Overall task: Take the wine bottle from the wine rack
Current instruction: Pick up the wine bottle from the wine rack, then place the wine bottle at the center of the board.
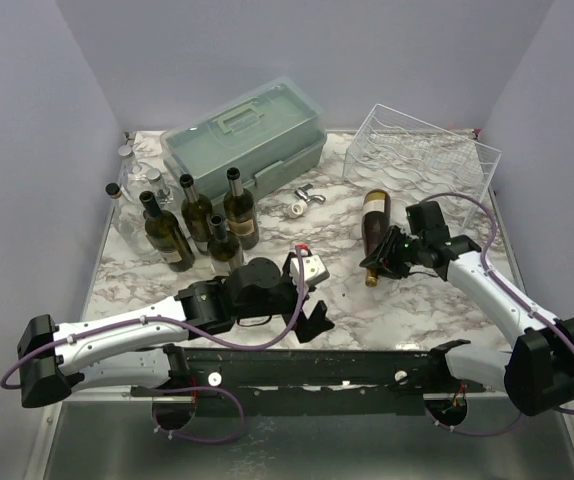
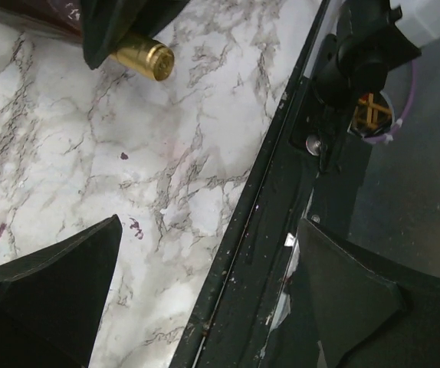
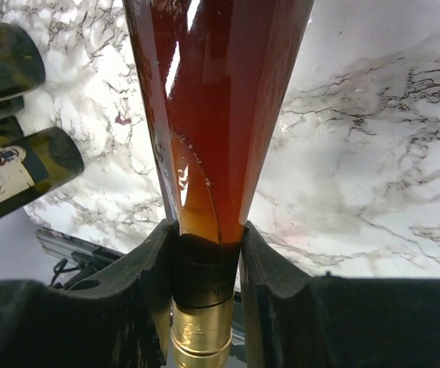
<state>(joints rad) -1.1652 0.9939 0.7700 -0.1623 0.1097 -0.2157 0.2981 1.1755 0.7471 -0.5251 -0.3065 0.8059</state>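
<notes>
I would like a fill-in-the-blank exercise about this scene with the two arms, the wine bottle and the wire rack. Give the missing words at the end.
1. The right hand is shut on the ___ of the wine bottle.
2. The left hand is ___ and holds nothing.
3. The wine rack stands at the back ___ of the table.
4. The toolbox with a handle is pale ___.
Missing words: neck; open; right; green.
</notes>
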